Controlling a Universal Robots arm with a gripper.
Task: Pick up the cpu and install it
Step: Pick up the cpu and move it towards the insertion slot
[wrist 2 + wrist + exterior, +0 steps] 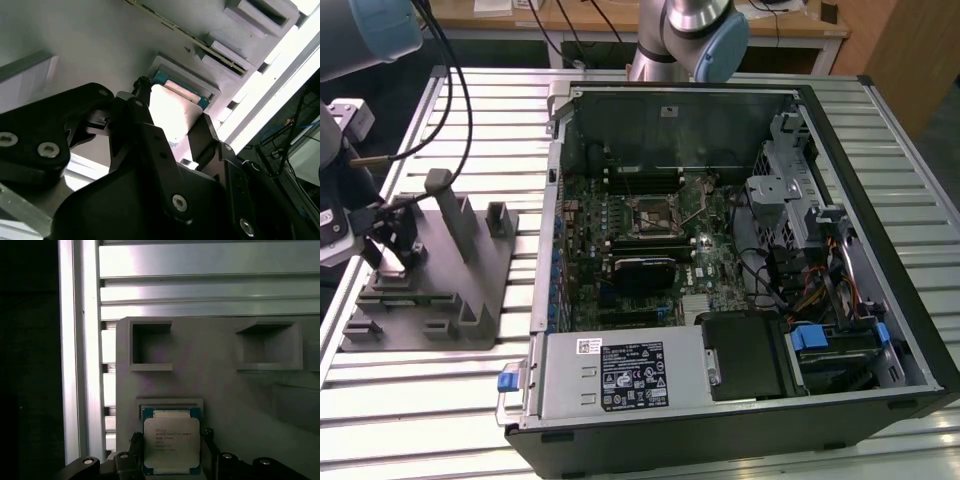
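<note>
The cpu (171,442) is a small square chip with a pale metal top and a teal rim. It lies in a shallow recess of the grey fixture (220,390). In both wrist views my gripper (172,446) has one black finger against each side of the chip, shut on it, and the chip still rests in the recess. The second wrist view shows the cpu (172,112) bright between the fingers (142,107). In the exterior view my gripper (395,245) is low over the grey fixture (440,300) at the exterior view's left. The black square socket (650,215) sits on the motherboard.
An open computer case (880,290) lies on the slatted metal table (440,420), to the exterior view's right of the fixture. Inside are a drive cage (785,190), cables and a power supply (625,375). Grey posts (450,215) rise from the fixture beside my gripper.
</note>
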